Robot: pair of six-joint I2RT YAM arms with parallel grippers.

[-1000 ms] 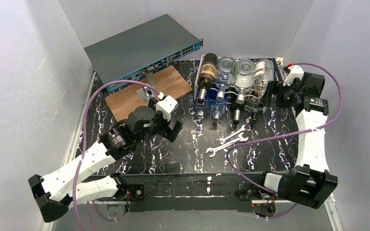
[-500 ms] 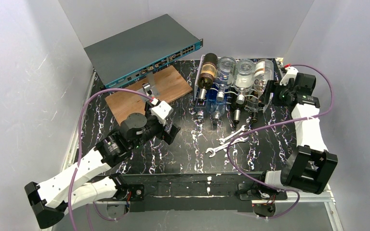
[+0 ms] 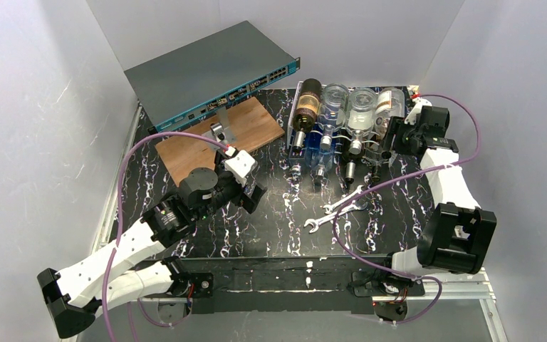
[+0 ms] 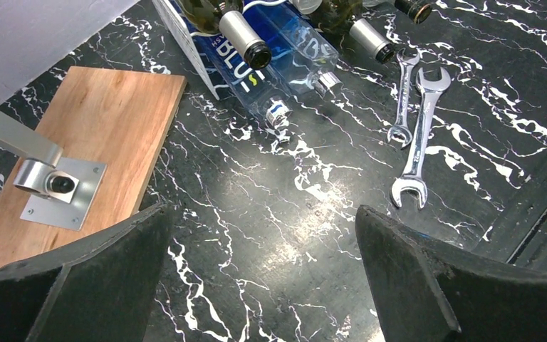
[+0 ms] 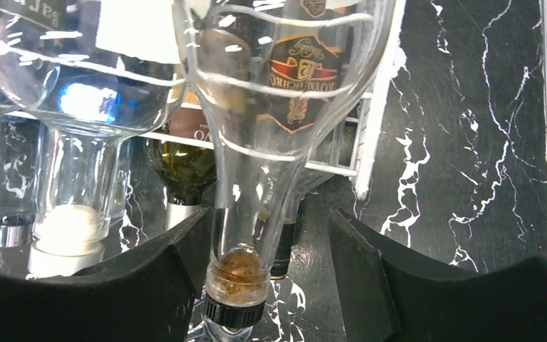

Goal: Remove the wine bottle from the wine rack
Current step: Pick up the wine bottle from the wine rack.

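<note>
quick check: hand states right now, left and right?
Left hand: open, nothing between the fingers.
Right hand: open, one finger on each side of the clear bottle at its neck, with a gap on one side; no grip yet.
</note>
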